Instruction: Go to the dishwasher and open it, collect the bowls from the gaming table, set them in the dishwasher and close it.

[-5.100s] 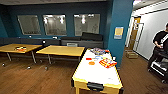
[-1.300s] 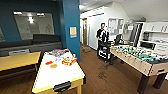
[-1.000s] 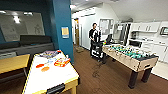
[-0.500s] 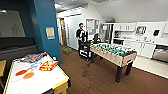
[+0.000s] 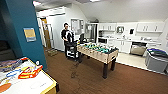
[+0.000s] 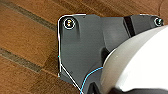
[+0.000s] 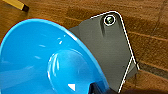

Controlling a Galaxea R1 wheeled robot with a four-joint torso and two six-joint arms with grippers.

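A blue bowl sits close against the right pincer; whether the pincer grips it I cannot tell. The left pincer's state is hidden too. Ahead stand the gaming table and, beyond it, the dishwasher, apparently shut. Loading seems undone.

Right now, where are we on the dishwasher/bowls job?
Partly done, apparently: a blue bowl sits close at the right wrist and a white one at the left. The robot is on wood floor, facing the gaming table; the dishwasher stands beyond in the kitchen. Loading and closing remain; its door state is unclear.
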